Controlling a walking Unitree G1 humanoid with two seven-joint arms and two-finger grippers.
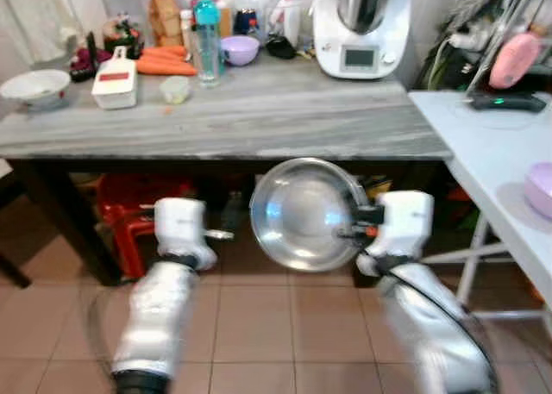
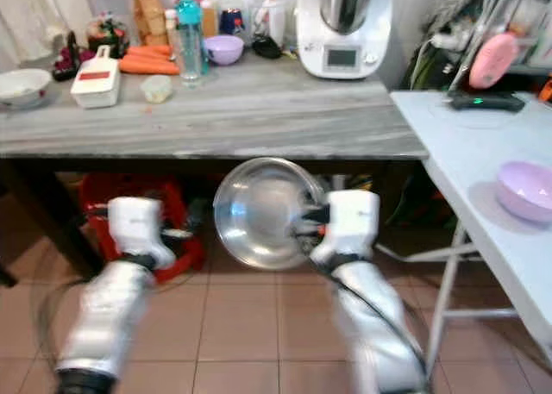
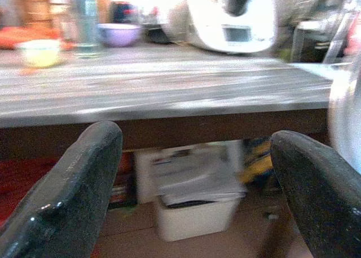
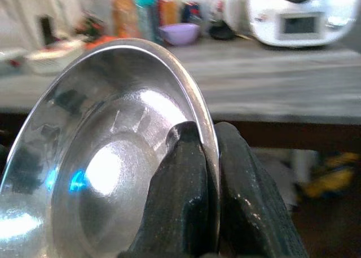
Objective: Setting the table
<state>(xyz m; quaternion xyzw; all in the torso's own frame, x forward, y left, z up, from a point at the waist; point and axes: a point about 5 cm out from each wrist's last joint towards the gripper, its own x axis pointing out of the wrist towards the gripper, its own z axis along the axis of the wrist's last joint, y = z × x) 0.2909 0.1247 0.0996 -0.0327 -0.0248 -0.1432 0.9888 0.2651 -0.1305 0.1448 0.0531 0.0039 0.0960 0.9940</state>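
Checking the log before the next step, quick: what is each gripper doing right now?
Left gripper: open, holding nothing, in front of the grey table.
Right gripper: shut on the rim of the steel bowl.

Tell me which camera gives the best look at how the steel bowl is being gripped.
The right wrist view: the right gripper has its fingers pinched on the rim of the steel bowl, close up. Both eye views show the whole bowl held below the table edge; the left wrist view catches a blurred sliver.

steel bowl before the grey table, folding table right, probably touching
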